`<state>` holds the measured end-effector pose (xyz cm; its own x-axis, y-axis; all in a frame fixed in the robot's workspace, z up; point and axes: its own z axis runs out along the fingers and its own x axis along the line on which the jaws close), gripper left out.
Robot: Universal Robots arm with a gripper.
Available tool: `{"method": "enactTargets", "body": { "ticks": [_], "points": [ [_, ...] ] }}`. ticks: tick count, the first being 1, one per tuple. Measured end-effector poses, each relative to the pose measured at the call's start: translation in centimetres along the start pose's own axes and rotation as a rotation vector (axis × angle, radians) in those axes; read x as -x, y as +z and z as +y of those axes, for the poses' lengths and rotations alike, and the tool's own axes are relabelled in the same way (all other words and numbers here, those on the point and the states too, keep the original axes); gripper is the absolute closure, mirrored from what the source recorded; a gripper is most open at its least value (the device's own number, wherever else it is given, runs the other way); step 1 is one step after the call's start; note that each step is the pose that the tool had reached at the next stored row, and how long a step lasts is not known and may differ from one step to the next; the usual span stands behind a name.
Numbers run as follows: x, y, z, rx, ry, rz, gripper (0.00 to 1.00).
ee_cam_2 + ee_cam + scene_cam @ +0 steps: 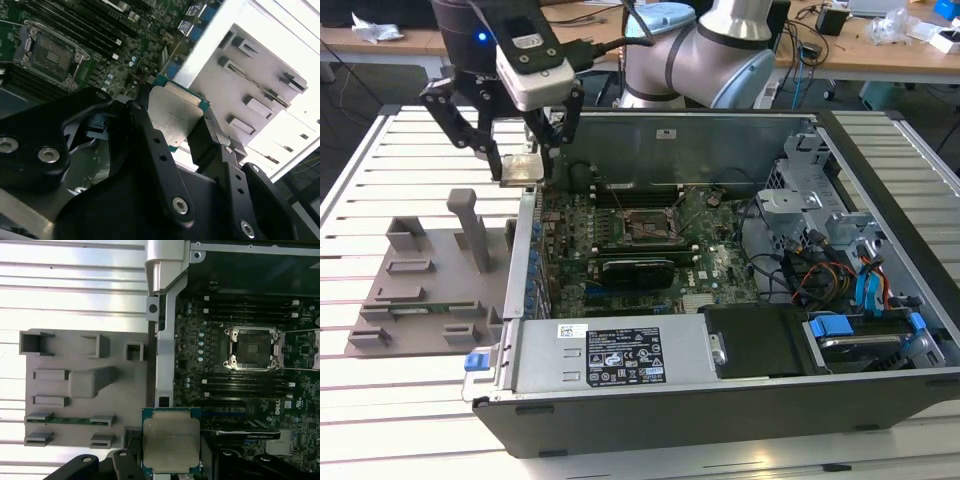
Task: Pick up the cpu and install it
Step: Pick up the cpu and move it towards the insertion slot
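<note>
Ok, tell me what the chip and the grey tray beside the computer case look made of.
The chip: a metal lid by its dull silver-grey sheen, on a green board rim. The tray: likely plastic, going by its matte, uniform grey surface with no shine.

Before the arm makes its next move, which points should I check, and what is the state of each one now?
1. Grip on chip: ok. The gripper is shut on the chip, holding it by two opposite edges.
2. Chip clear of the grey tray: ok.
3. Socket empty: ok, nothing sits in it.
4. Chip above socket: not ok; it hangs over the case wall.
5. Chip corner matches socket: cannot tell.
</note>
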<state>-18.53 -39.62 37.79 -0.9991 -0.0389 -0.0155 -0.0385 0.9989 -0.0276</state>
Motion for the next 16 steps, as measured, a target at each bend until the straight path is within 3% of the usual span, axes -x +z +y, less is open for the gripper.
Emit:
{"method": "enactTargets", "body": {
  "ticks": [2,7,13,16],
  "points": [
    [1.39,0.13,0.08,0.0001,0.0,0.002,0.45],
    [3.57,0.27,0.44,0.0002,0.0,0.0045,0.45],
    [5.22,0.43,0.89,0.0002,-0.001,0.0052,0.45],
    [6.6,0.58,1.24,0.0002,-0.001,0.0057,0.45]
  ]
}}
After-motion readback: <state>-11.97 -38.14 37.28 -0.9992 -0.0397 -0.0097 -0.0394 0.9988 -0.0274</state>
